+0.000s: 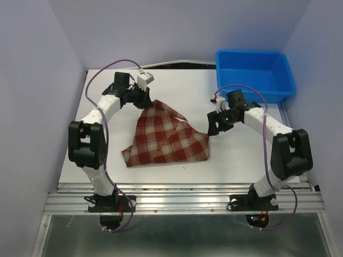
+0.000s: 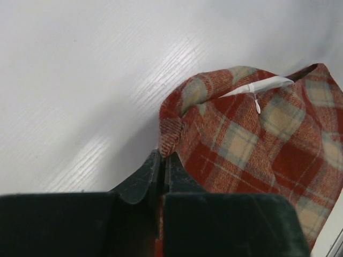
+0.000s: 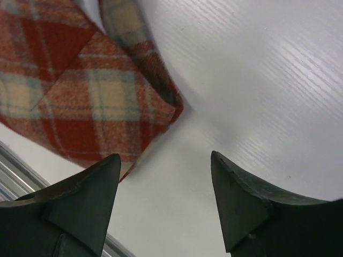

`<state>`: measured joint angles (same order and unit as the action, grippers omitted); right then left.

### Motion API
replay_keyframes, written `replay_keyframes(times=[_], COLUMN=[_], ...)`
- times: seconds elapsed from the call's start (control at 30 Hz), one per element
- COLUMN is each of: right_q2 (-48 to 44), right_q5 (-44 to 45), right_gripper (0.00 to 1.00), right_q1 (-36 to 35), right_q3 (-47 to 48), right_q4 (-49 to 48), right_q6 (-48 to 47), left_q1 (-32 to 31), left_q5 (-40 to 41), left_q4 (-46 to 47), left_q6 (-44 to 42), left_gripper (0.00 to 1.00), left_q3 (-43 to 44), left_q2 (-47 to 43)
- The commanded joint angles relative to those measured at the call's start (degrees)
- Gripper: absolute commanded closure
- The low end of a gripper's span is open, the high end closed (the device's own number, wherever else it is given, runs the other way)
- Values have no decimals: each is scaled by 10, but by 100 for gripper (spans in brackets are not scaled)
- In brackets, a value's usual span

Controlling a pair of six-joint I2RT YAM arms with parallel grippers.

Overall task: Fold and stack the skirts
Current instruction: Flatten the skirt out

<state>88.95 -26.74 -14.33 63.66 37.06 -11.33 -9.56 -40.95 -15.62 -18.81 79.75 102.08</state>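
One red, dark-red and cream plaid skirt (image 1: 166,136) lies partly folded on the white table, mid-view. My left gripper (image 1: 143,100) is shut on the skirt's far left corner; in the left wrist view the jaws (image 2: 162,156) pinch the waist edge of the skirt (image 2: 257,144), and a white label (image 2: 257,85) shows near it. My right gripper (image 1: 213,128) is open and empty just right of the skirt's right corner; in the right wrist view its fingertips (image 3: 166,158) stand wide apart above bare table, with the skirt's corner (image 3: 107,101) at upper left.
A blue plastic bin (image 1: 254,74) stands at the back right, behind my right arm. The white table (image 1: 177,80) ends at a metal rail (image 1: 182,201) along the near edge. Lilac walls close in the left, right and back.
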Motion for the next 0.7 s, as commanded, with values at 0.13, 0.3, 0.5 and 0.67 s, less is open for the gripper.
replay_keyframes(times=[0.13,0.3,0.5,0.67], right_q2=[88,115,168,155], right_q5=[5,-52,-104,-108], right_gripper=[32,33,45,92], right_q1=[-4,-4,-4,10], right_q3=[18,-12,-11,14], right_q4=[-76,-99,-110,-110], right_q6=[141,183,191,190], left_q1=[2,5,10,28], left_q5=[-8,-10,-15,-22], left_q4=[20,30,48,46], left_q6=[-31,-28,-17,-8], left_gripper=[100,100,100,100], left_q3=[-35,-40,-51,-53], left_q2=[-55,-55,-54,-65])
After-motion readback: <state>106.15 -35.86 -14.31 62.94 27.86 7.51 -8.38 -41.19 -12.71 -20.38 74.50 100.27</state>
